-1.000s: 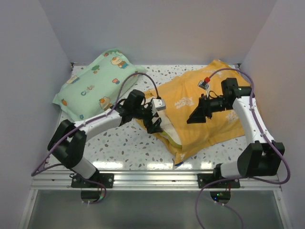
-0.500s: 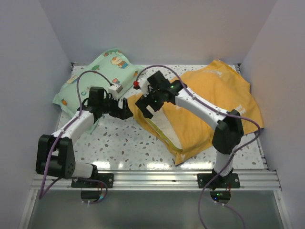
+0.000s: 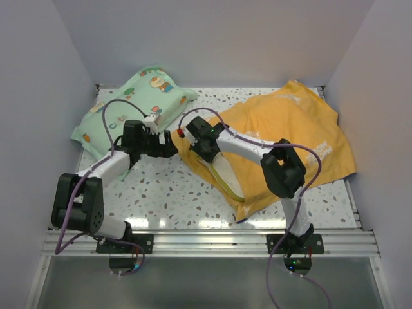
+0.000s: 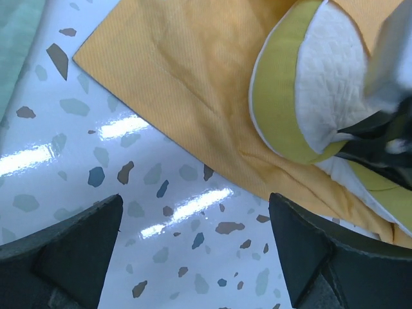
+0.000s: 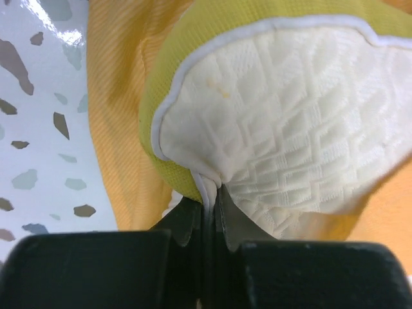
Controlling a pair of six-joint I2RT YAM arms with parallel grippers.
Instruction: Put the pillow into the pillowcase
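The orange-yellow pillowcase lies spread over the right half of the table. The cream pillow with its yellow-green edge shows at the case's left opening, the rest hidden inside. My right gripper reaches across to that end and is shut on the pillow's piped corner, pinched between the jaws. My left gripper hovers open over bare table just left of the pillowcase, nothing between its fingers. The pillow's corner shows at the upper right of the left wrist view.
A mint-green cartoon-print pillow lies at the back left, close behind my left arm. White walls close in the speckled table on three sides. The right arm's cable loops over the pillowcase.
My right arm swung from the right side across to the pillow's left corner and shut on it. My left arm drew back leftward off the pillowcase, still open.
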